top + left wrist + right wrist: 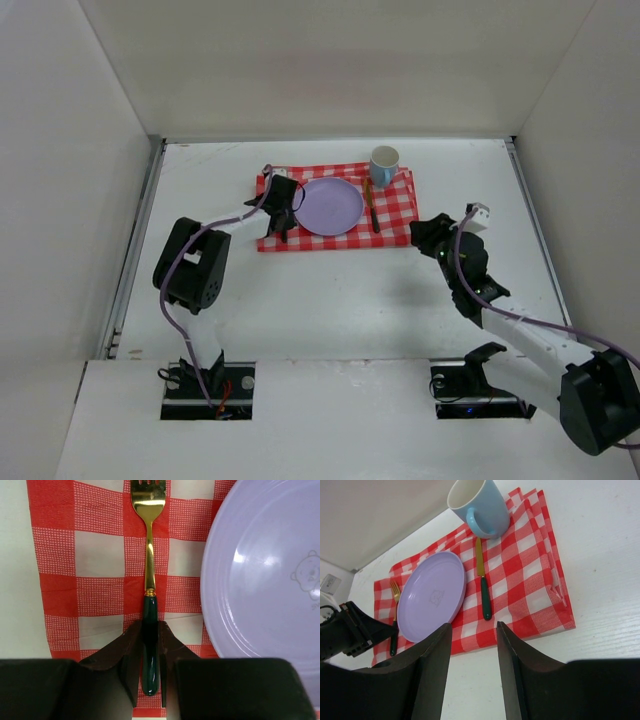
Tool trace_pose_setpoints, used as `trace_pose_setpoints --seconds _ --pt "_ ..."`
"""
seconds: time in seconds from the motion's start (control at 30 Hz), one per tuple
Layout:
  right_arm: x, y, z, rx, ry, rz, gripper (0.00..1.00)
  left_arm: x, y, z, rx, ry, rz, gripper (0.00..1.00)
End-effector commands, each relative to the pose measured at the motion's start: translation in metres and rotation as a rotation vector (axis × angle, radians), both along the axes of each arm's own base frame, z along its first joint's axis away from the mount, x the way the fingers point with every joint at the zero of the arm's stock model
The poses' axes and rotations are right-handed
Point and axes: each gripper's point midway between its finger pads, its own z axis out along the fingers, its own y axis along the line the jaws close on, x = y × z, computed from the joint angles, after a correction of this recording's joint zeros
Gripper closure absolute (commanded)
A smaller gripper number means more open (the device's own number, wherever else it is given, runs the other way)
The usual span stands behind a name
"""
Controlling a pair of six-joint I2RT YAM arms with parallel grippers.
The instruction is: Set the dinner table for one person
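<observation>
The dinner table (330,290) is a white surface. A red-and-white checked cloth (395,205) lies at its far middle. On the cloth are a lilac plate (330,205), a light blue mug (384,162) and a gold knife with a dark green handle (372,210). My left gripper (150,630) is shut on the dark green handle of a gold fork (149,555), which lies on the cloth (100,595) left of the plate (265,580). My right gripper (474,630) is open and empty, above bare table off the cloth's near right corner.
Metal rails run along the table's left and right sides, with white walls around. From the right wrist I see the mug (477,505), knife (484,590), plate (432,595) and fork (395,610) in a row on the cloth (530,570).
</observation>
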Motion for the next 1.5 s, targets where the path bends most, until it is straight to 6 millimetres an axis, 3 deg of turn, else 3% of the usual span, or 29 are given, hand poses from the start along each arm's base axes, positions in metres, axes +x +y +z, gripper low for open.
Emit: trace_pose_setpoints --seconds 0.0,0.13,0.3,0.43,0.57,0.63,0.73,0.8,0.83,0.9,0.97,1.03,1.13,1.23,1.47 --pt "0.008 0.007 0.027 0.027 -0.076 0.014 0.52 0.012 0.001 0.01 0.006 -0.035 0.004 0.91" --pt "0.007 0.006 0.029 0.03 -0.082 0.014 0.43 0.007 -0.001 0.015 0.011 -0.064 0.006 0.74" --pt "0.007 0.006 0.028 0.029 -0.081 0.014 0.34 -0.007 -0.002 0.067 -0.013 -0.192 0.033 0.57" --pt "0.007 0.007 0.027 0.027 -0.076 0.014 0.31 -0.027 0.005 0.113 -0.069 -0.31 0.08 0.56" --pt "0.006 0.005 0.03 0.03 -0.085 0.005 0.31 -0.063 0.018 0.128 -0.175 -0.361 0.136 0.56" --pt "0.005 0.001 0.029 0.03 -0.09 -0.006 0.34 -0.08 0.036 0.128 -0.217 -0.377 0.189 0.56" --pt "0.004 -0.009 0.027 0.054 -0.088 -0.047 0.55 -0.108 0.08 0.12 -0.256 -0.384 0.325 0.53" --pt "0.003 -0.014 0.025 0.072 -0.079 -0.061 0.78 -0.13 0.11 0.106 -0.273 -0.371 0.429 0.52" --pt "0.004 -0.015 0.024 0.08 -0.073 -0.07 0.84 -0.138 0.12 0.098 -0.281 -0.361 0.466 0.51" --pt "0.005 -0.023 0.017 0.087 -0.051 -0.104 0.85 -0.156 0.141 0.075 -0.295 -0.324 0.563 0.49" --pt "0.007 -0.028 0.011 0.099 -0.033 -0.131 0.81 -0.167 0.148 0.055 -0.3 -0.262 0.602 0.48" --pt "0.008 -0.034 0.006 0.118 -0.022 -0.155 0.65 -0.176 0.157 0.035 -0.279 -0.199 0.648 0.48" --pt "0.008 -0.044 0.003 0.132 -0.022 -0.193 0.47 -0.18 0.162 0.021 -0.274 -0.156 0.682 0.48" --pt "0.007 -0.045 0.001 0.151 -0.016 -0.199 0.39 -0.176 0.16 0.02 -0.291 -0.157 0.675 0.48" --pt "0.007 -0.043 0.004 0.158 -0.026 -0.183 0.35 -0.164 0.154 0.033 -0.33 -0.192 0.669 0.48"
